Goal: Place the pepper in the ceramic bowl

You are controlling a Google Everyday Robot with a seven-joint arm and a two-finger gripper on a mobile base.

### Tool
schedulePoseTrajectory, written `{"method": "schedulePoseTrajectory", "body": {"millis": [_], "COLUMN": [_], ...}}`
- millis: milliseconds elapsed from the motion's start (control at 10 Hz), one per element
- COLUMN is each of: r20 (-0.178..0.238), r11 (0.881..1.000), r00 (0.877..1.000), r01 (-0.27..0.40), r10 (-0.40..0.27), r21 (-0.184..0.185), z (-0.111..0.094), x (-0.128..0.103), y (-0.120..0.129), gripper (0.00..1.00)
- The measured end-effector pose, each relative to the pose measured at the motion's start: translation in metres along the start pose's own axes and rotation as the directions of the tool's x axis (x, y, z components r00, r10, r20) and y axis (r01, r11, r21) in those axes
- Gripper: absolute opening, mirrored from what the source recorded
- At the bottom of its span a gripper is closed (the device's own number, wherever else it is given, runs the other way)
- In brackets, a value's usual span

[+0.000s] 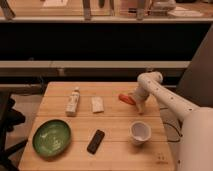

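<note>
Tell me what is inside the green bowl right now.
Nothing: the green bowl shows only its bare inside, fully in view. The pepper is across the table at the pincer, which hides its right end.

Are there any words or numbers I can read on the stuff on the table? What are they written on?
No text here can be read.
Bottle: its label is too blurred to read.
Small white packet: any print is too blurred to read.
Dark flat device, white cup, green bowl: no marks show.
The gripper is at the pepper, on the table's right side; no writing shows on either.
</note>
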Motion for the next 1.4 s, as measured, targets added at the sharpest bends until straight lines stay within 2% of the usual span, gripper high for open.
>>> {"method": "schedulePoseTrajectory", "body": {"millis": [1300, 1400], "r20": [-0.003, -0.013], "r11": [1.000, 1.000], "r00": [1.000, 1.000], "r01": [0.004, 0.022], "r10": [-0.004, -0.022], "r21": [0.001, 0.021], "z": [-0.0030, -0.0086], "x": [-0.0006, -0.0048], "y": [-0.0004, -0.0048], "gripper": [0.80, 0.80]}}
